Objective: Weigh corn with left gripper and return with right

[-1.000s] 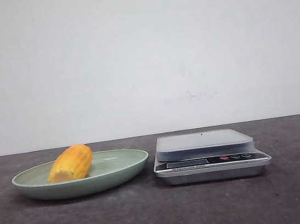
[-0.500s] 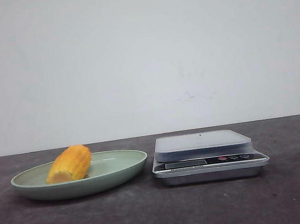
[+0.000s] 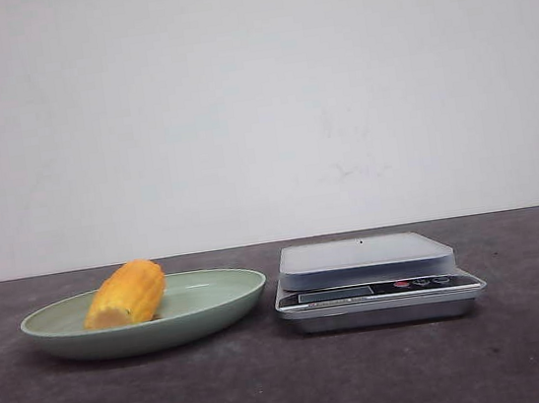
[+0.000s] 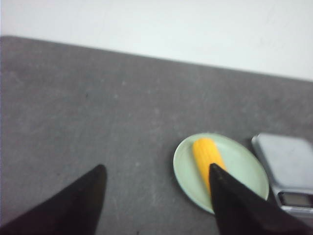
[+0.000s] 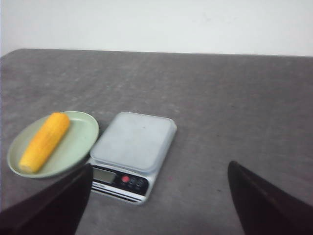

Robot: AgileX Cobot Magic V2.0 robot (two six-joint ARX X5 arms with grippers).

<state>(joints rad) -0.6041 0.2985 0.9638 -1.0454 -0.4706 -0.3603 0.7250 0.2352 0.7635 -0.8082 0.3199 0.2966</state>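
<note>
Both arms are hanging above the table [image 3: 274,390], out of the front view. The left gripper [image 4: 156,196] is spread wide and holding nothing; the right gripper [image 5: 159,196] is likewise parted and bare. The corn [image 3: 126,293] is lying on its side in the green plate [image 3: 213,303], beside the kitchen scale [image 3: 375,282], its long axis running diagonally across the plate.

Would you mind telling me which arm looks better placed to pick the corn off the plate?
Left: its wrist view shows the corn near its open fingers. The right gripper faces the scale instead.
</note>
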